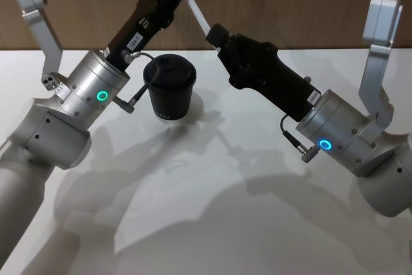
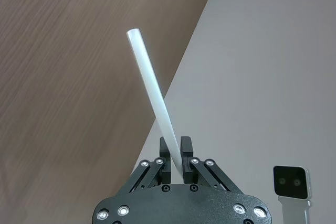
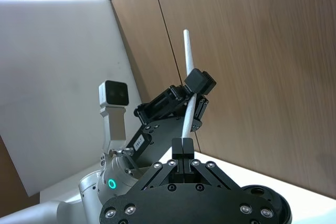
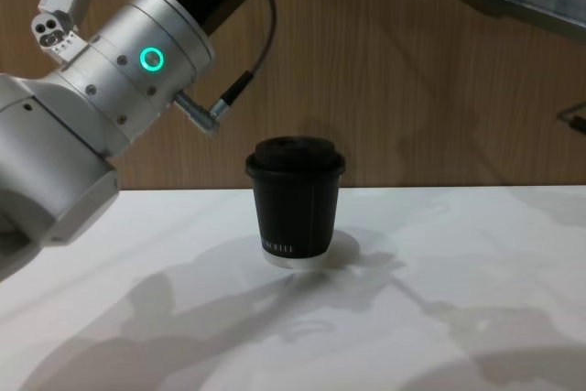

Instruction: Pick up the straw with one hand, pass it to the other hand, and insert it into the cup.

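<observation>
**A:** How do the jaws stand?

**B:** The left gripper (image 2: 176, 148) has its jaws closed on the straw (image 2: 152, 87) around its middle. The right gripper (image 3: 182, 146) pinches one end (its two fingers pressed together, the straw coming out from between them). So the straw hangs slanted in the air, spanning the gap from one gripper to the other, well above the table.

**A:** Where does that put the task?

**B:** The pick-up is done, I'd say, since the straw is off the surface. The pass is at its midpoint: both grippers grip the straw and neither has released it. I cannot tell from here which one is meant to give it up. What is left is that release, then carrying the straw down and pushing it in. The cup (image 4: 295, 212) stands upright below and between the two arms. Its domed lid (image 4: 295, 155) is on and nothing is in it.

**A:** And the surface, the room?

**B:** A plain white table (image 1: 225, 230), crossed by soft shadows (image 1: 154, 159) of the arms. The cup is the one thing standing on it. Behind runs a brown wood-panelled wall (image 1: 302, 4).
</observation>
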